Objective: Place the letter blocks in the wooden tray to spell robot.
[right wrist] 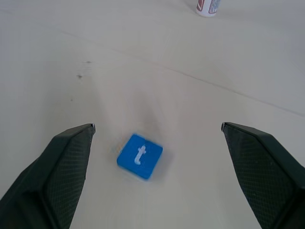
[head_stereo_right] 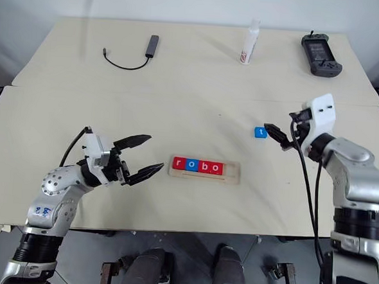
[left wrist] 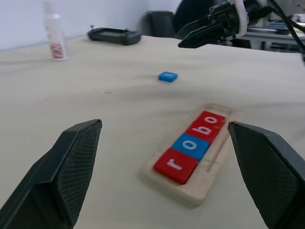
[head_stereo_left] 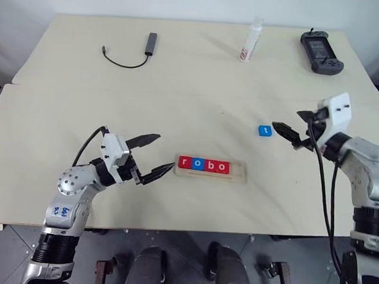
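The tray [head_stereo_left: 211,175] is pale bare wood with a matt, smooth-sanded look. The letter blocks [head_stereo_left: 203,165] in it and the blue one [right wrist: 139,156] at about two o'clock from it look like smooth plastic with a slight sheen. The table [head_stereo_left: 194,71] is a matt cream surface. The fingers [right wrist: 62,167] of the right gripper [head_stereo_left: 292,128] are black with a fine cross-hatched, rough texture; the left gripper [head_stereo_left: 152,155] has the same pads [left wrist: 71,162]. The spray bottle [head_stereo_left: 250,39] looks like glossy white plastic.

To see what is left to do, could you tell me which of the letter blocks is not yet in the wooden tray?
The blue t block, lying alone on the table before the open right gripper. The other four, r, o, b, o, sit in the wooden tray.
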Controlling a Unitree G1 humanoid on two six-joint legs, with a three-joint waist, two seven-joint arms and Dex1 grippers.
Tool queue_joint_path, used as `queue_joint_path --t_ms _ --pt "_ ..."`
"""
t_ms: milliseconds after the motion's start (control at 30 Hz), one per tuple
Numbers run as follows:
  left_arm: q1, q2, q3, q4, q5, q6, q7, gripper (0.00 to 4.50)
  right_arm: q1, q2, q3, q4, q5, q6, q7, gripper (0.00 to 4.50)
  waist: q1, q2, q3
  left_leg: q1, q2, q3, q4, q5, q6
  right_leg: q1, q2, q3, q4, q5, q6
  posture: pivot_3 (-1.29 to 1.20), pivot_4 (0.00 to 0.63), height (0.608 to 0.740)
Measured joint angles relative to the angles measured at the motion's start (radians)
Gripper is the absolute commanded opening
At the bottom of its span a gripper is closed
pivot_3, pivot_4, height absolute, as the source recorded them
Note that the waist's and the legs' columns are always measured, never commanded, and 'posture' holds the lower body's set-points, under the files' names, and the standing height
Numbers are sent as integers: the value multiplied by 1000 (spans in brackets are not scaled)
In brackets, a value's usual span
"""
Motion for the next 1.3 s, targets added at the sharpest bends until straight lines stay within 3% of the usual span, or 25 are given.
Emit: queue_joint_path --t_ms 167,433,533,733,1000,1100,1300 --pt "16 -5 1 -31 0 11 26 4500 -134 37 99 162 -89 4 -59 4455 -2 0 0 0 0 0 0 0 0 -1 0 0 0 0 0 0 150 740" --pt "26 -8 -8 -51 1 13 48 4500 -246 84 134 332 -173 35 -152 4455 -4 0 0 -1 0 1 -2 0 0 -1 0 0 0 0 0 0 150 740" --pt "34 -8 -9 -54 1 13 49 4500 -247 90 132 312 -171 117 -158 4455 -5 0 0 0 0 1 -2 0 0 -1 0 0 0 0 0 0 150 740" --pt "36 -7 -9 -54 1 10 47 4500 -162 145 113 81 -129 341 -212 4455 -2 0 0 0 0 1 -3 0 0 -1 0 0 -1 0 0 0 150 740" --pt "15 -7 -22 -47 1 7 14 4500 -97 179 85 -13 -129 373 -290 4455 -4 0 0 0 0 1 -3 0 0 -1 0 0 -1 0 0 0 150 740" --pt "12 -7 -22 -33 1 7 -5 4500 -95 187 78 -15 -129 370 -309 3875 -4 0 0 0 0 1 -3 0 0 -1 0 0 -1 0 0 0 150 740" --pt "-5 -7 -29 -24 2 4 -24 4500 -81 193 57 -28 -124 372 -323 1819 -3 0 0 0 0 1 -3 0 0 -1 0 0 -1 0 0 0 150 740"
